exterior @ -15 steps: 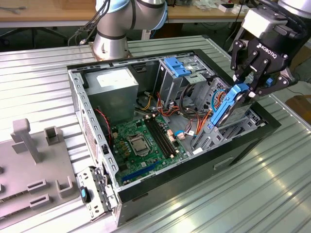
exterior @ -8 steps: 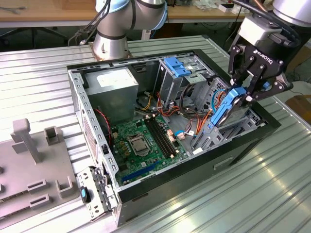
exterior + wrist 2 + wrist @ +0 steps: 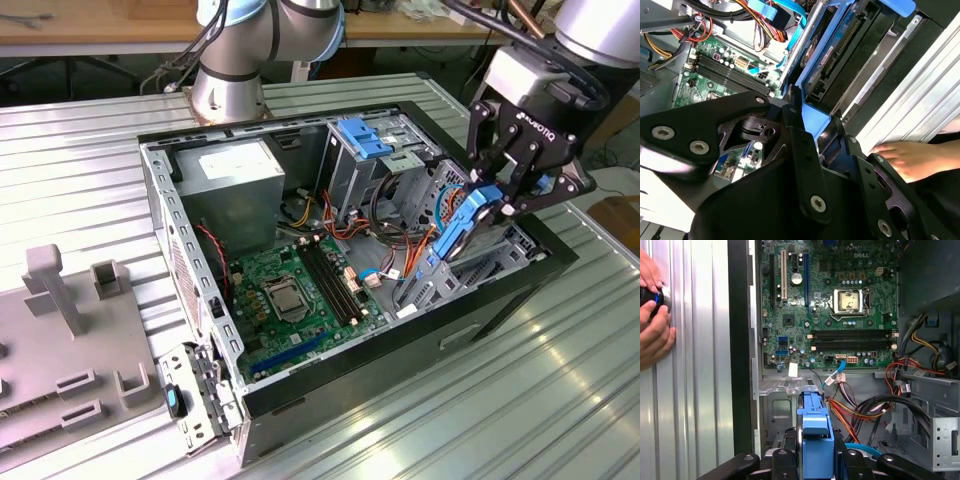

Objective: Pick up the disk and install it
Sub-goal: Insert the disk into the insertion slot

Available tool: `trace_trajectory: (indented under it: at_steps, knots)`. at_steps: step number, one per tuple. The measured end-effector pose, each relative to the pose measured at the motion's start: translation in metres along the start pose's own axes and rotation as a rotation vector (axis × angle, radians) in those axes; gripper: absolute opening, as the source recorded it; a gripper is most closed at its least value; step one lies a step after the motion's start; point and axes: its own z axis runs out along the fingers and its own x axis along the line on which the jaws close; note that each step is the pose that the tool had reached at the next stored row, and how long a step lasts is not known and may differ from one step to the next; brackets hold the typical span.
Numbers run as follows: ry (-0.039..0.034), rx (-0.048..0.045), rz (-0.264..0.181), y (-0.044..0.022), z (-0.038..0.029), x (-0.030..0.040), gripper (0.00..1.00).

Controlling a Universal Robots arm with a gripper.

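The disk [image 3: 462, 228], a flat drive in a blue plastic frame, hangs edge-on over the open computer case [image 3: 160, 200] near its front bay on the exterior view's right. My gripper [image 3: 492, 196] is shut on its upper end. In the first wrist view the disk's blue frame [image 3: 815, 432] runs between my black fingers [image 3: 782, 462], above the metal bay floor. In the second wrist view the disk [image 3: 832, 55] shows its dark underside and blue edge, reaching toward the case wall.
The green motherboard [image 3: 290, 290] lies in the case, with orange and red cables [image 3: 860, 410] beside the bay. A drive cage with blue tabs [image 3: 365, 140] and a grey power supply [image 3: 235, 185] sit at the back. A person's hands [image 3: 652, 315] rest on the ribbed table beside the case.
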Motion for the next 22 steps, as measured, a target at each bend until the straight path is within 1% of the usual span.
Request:
trace_trajectory:
  at_steps: [7, 11, 12, 13, 22]
  knots:
    - [0.0001, 0.0, -0.002, 0.0002, 0.0079, 0.0005, 0.37]
    - [0.0, 0.0001, -0.002, 0.0002, 0.0079, 0.0005, 0.37]
    - [0.0, 0.0001, -0.002, 0.0002, 0.008, 0.0005, 0.51]
    - [0.0, 0.0, -0.002, 0.0002, 0.008, 0.0005, 0.51]
    - [0.0, 0.0001, -0.002, -0.0179, 0.0088, -0.0002, 0.51]
